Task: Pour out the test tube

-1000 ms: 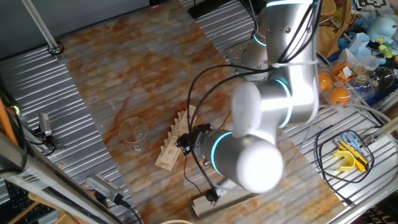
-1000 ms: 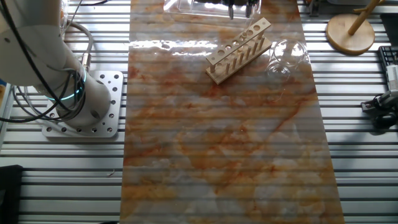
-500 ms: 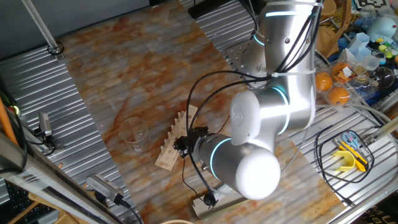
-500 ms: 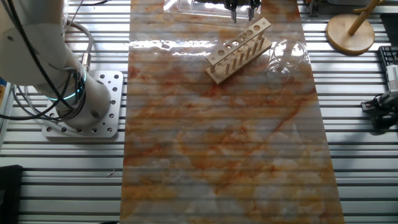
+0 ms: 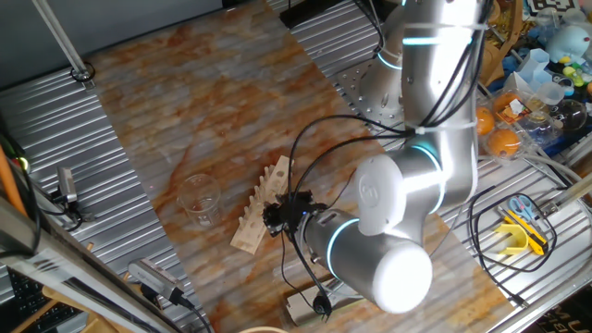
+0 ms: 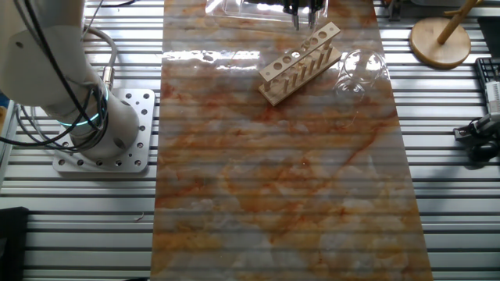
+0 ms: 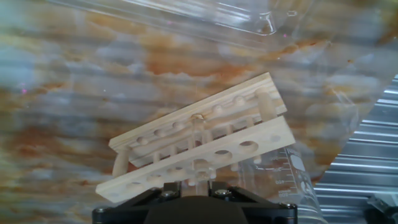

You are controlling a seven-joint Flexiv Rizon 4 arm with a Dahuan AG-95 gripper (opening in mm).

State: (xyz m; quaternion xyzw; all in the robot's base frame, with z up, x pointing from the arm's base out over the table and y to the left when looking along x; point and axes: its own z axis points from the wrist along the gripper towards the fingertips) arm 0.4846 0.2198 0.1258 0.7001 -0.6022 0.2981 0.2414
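Observation:
The test tube (image 7: pixel 198 134) is a thin clear tube that stands in a hole of the wooden rack (image 7: pixel 205 146). In the hand view it lies straight ahead between my fingers. My gripper (image 7: pixel 191 185) is open just above the rack, one finger on each side of the tube's top, and a gap shows on both sides. In the fixed views the gripper (image 6: pixel 304 19) (image 5: pixel 277 215) hangs over the rack (image 6: pixel 301 65) (image 5: pixel 264 208). The tube is too faint to make out there. The squat clear beaker (image 6: pixel 361 72) (image 5: pixel 199 199) (image 7: pixel 297 180) stands beside the rack.
A clear plastic tray (image 6: pixel 250 8) (image 7: pixel 186 18) lies at the table edge behind the rack. A round wooden stand (image 6: pixel 441 35) is off the mat. Oranges (image 5: pixel 504 141), scissors (image 5: pixel 523 211) and cables lie near the arm's base (image 6: pixel 101 133).
The arm has shifted a little and the gripper has hardly moved over the rack, with its fingers around the tube's top. The rack, tube and beaker have not moved.

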